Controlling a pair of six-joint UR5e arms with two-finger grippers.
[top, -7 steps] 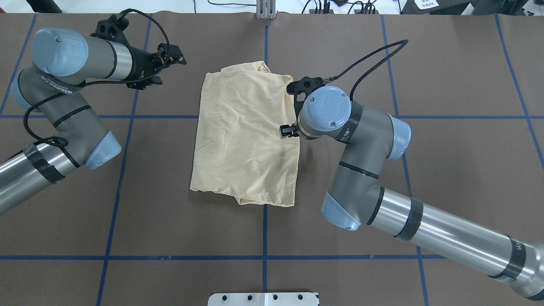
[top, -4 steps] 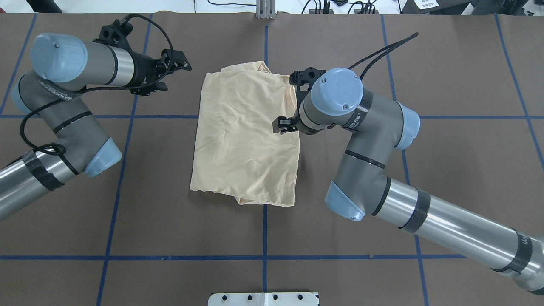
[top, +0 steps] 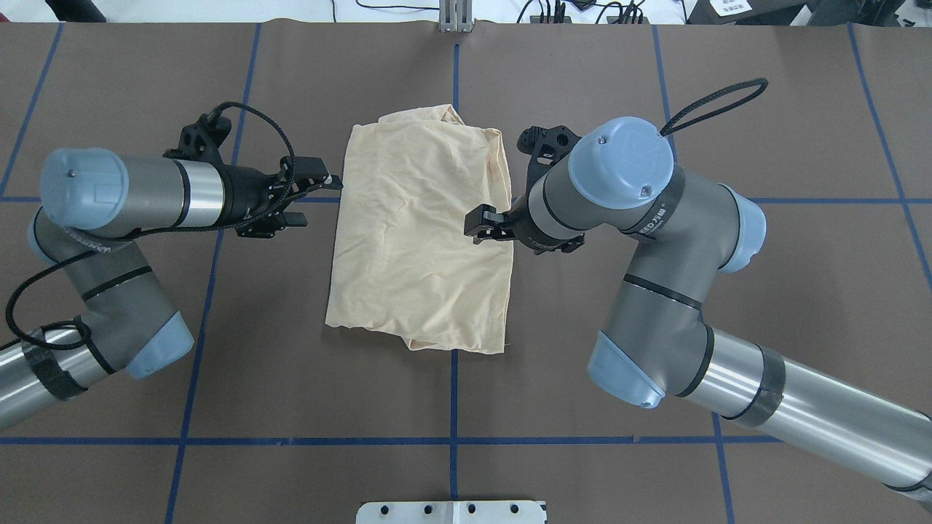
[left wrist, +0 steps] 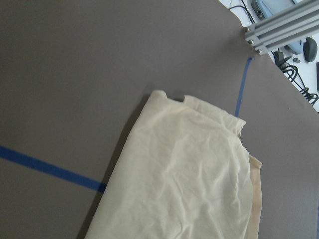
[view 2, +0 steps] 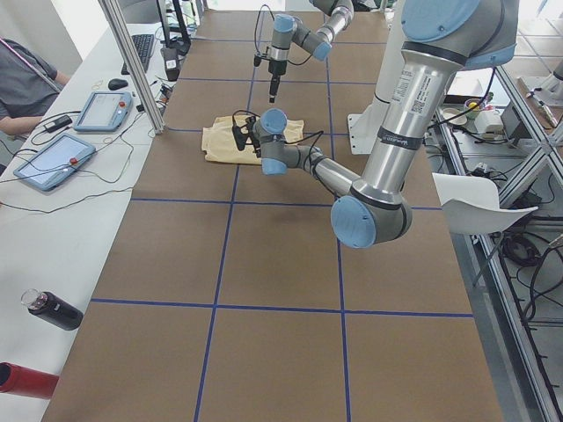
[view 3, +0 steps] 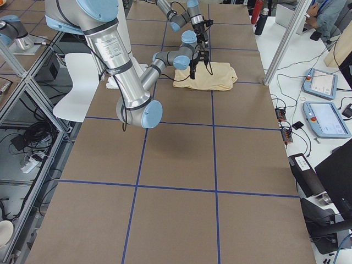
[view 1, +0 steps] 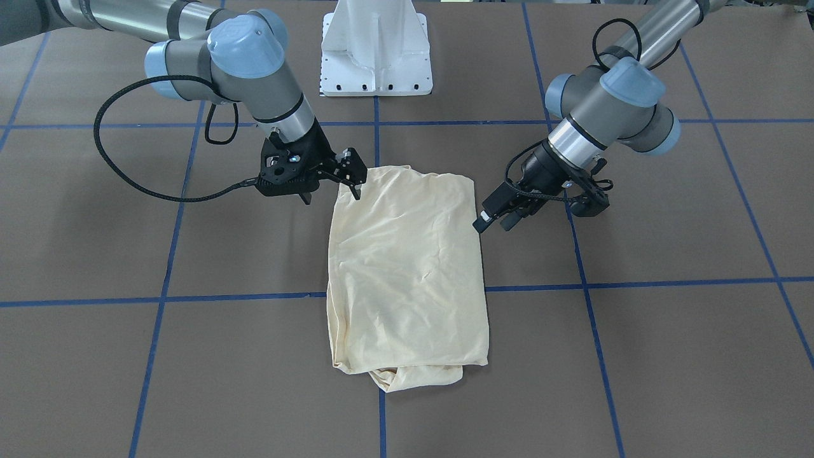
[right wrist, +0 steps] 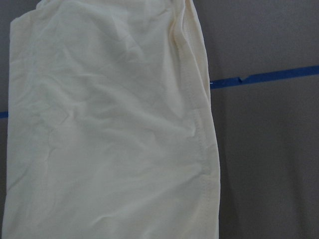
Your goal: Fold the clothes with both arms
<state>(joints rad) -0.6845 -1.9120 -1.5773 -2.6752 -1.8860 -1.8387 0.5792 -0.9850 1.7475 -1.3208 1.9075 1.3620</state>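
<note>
Overhead exterior shows the left tool (top: 313,200) has swung in beside the folded T-shirt's (top: 415,233) left edge, fingers spread. The right tool (top: 480,225), likewise spread, hovers over the right edge. Mid-worktop (top: 291,378), the shirt looks ready for a two-sided grasp.

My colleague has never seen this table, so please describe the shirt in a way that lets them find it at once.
Look at the brown table crossed by blue tape lines. Near its middle, between the left gripper and the right gripper, lies the shirt. It is the only cloth: pale cream, folded to a rough rectangle, with a lower layer sticking out at one short end.
</note>
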